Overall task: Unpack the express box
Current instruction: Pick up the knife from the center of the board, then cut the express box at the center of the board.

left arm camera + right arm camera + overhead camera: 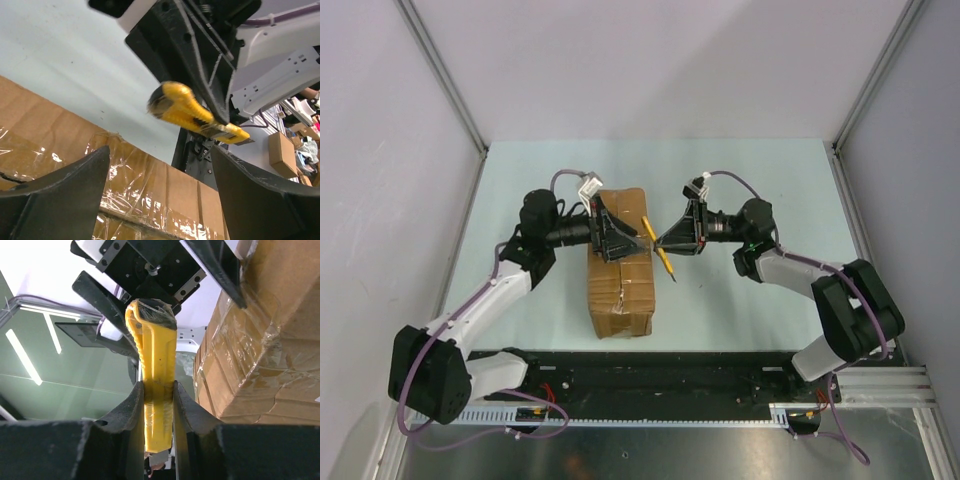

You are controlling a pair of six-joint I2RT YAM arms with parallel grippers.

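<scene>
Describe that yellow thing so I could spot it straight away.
Find the big brown cardboard box in the middle of the pale table. At its right edge, the right hand pinches a slim yellow utility knife. It is the only yellow thing there.

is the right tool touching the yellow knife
Touching. The right wrist view shows the right tool with its fingers pressed against both sides of the yellow knife, with no gap.

Matt cardboard express box (620,300), glossy clear tape (132,182); yellow knife (159,365), probably plastic.
</scene>
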